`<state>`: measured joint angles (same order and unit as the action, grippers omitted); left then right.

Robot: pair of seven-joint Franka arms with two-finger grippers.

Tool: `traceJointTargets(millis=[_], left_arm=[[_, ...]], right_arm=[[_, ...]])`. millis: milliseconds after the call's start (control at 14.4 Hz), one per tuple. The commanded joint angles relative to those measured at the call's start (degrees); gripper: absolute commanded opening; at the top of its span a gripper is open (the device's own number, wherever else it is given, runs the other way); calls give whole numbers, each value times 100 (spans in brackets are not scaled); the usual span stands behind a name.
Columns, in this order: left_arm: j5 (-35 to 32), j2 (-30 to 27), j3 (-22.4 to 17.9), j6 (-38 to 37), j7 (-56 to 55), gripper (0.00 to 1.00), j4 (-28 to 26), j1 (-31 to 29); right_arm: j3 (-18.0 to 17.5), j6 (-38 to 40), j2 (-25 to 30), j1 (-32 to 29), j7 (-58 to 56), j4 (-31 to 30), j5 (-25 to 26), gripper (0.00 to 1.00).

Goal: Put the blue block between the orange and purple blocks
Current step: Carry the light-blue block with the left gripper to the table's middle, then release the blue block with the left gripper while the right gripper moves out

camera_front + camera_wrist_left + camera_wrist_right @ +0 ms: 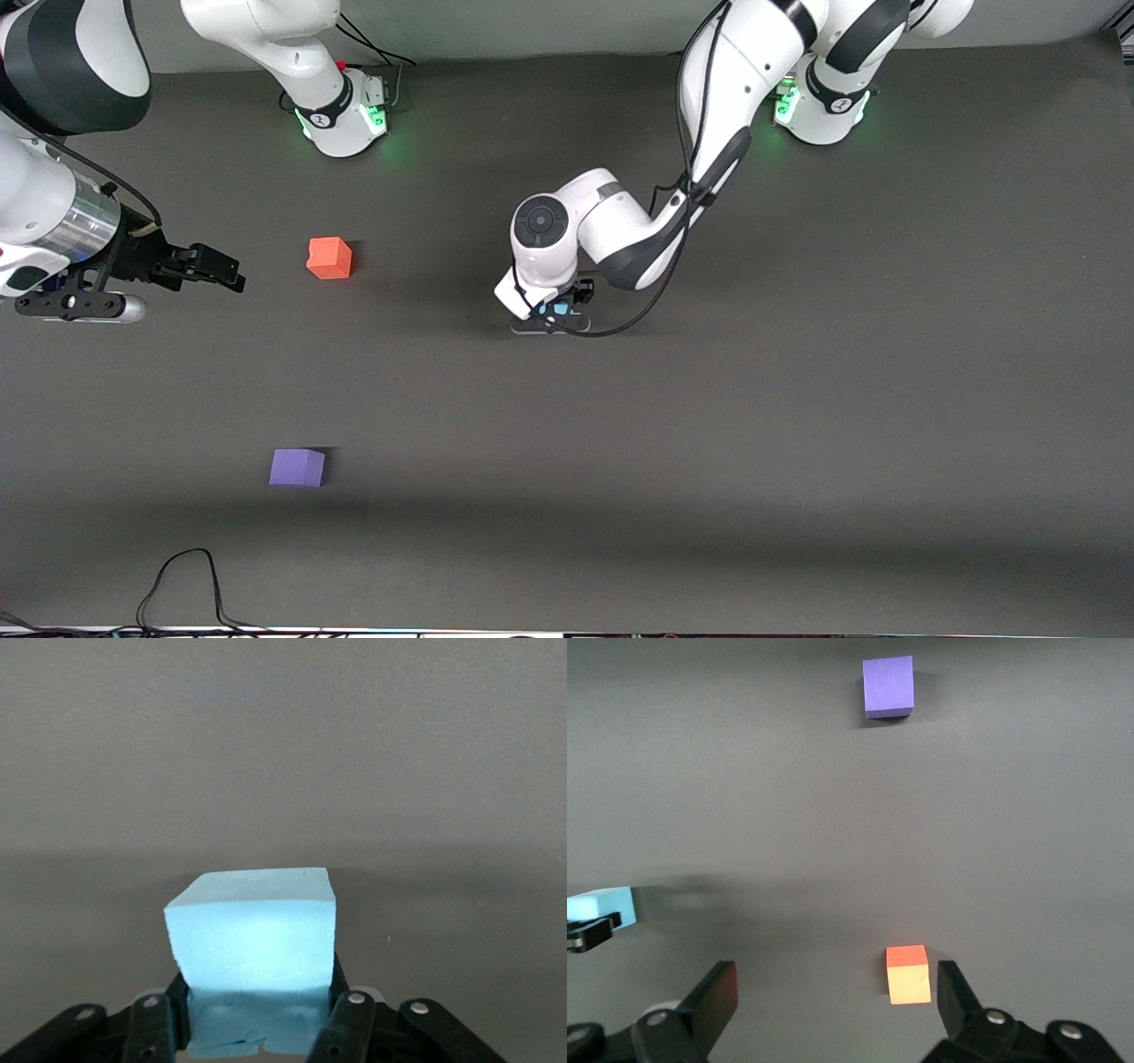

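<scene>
The left gripper point(560, 312) is clamped on the blue block point(252, 943), low over mid-table, probably just lifted. Next: release it about here. The right gripper point(199, 266) waits, fingers apart.

The orange block point(329, 258) sits on the table point(797, 443) toward the right arm's end, and the purple block point(297, 467) lies nearer the front camera than it, well apart, with bare table between them. The blue block point(560, 310) is near the table's middle, toward the left arm's end from both, clamped between the fingers of the left gripper point(556, 312). The right gripper point(208, 267) hangs beside the orange block, at the right arm's end
</scene>
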<state>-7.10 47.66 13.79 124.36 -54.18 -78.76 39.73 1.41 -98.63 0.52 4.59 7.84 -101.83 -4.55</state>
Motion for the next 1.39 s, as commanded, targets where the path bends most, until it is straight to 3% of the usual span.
traceJointTargets(millis=[0, 139, 209, 487, 626, 834, 1043, 1321], left_arm=[[-231, 235, -87, 80, -198, 39, 264, 132], [-257, 217, -87, 10, -180, 96, 264, 132], [-274, 191, -87, -51, -172, 100, 264, 114], [-187, -413, 44, -857, 3, 100, 448, -508], [163, -809, 307, -1517, 607, 100, 589, -1174], [726, -1451, 378, -2333, 1845, 100, 554, -2334], [728, -1926, 352, -3450, 2980, 100, 537, -3407], [543, -2541, 335, -4234, 4536, 100, 423, -4524]], right_arm=[[26, -7, -8, 25, -116, 22, -10, 100], [26, 1, 1, 25, -107, 31, -10, 100], [18, 1, -8, 25, -107, 23, -10, 100], [26, 1, -8, 25, -116, 31, -10, 100], [26, 1, -8, 33, -107, 31, -19, 100], [-61, 19, 10, 208, 120, 49, -28, 100], [-53, 256, -8, 971, 340, 32, -28, 100], [-61, -278, -559, 2456, 2341, 189, -28, 100]])
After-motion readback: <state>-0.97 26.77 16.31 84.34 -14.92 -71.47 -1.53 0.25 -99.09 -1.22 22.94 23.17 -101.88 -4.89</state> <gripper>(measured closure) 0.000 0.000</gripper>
